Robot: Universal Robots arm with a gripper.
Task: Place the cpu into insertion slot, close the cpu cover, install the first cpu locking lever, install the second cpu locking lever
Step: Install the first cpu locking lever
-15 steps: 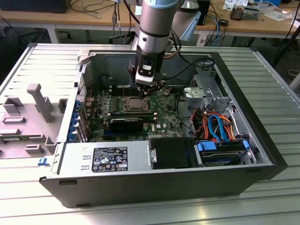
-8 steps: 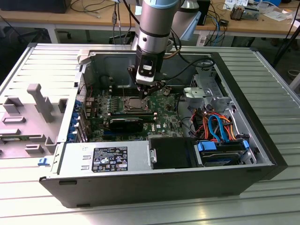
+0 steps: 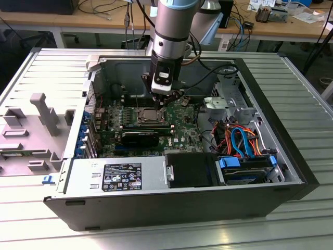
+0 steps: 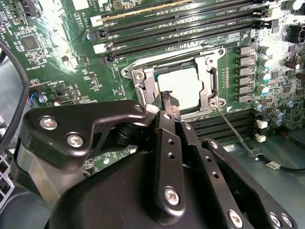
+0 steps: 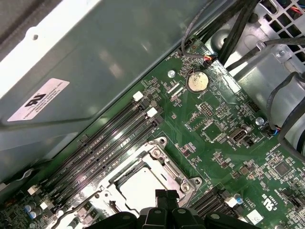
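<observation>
One cpu (image 4: 178, 86) sits in the insertion slot (image 4: 203, 88), one cpu cover (image 4: 144, 82) lying flat around it, and the gripper (image 4: 169, 102) hangs at the cover's edge, fingers (image 4: 167, 98) apparently pressed together on nothing, though the tips are half hidden. Second wrist view: one thin lever rod (image 4: 234, 131) angling off a socket corner; first wrist view: one coin cell (image 5: 197, 82); exterior view: one open computer case (image 3: 156, 211).

Green motherboard (image 4: 62, 52): silvery cpu (image 4: 180, 88) lying flat in the window of the grey cpu cover (image 4: 145, 85), long black memory slots (image 4: 181, 26) alongside, a thin metal lever (image 4: 233, 130) slanting off one corner, black pincer (image 4: 170, 105) tip at the cover's edge.
</observation>
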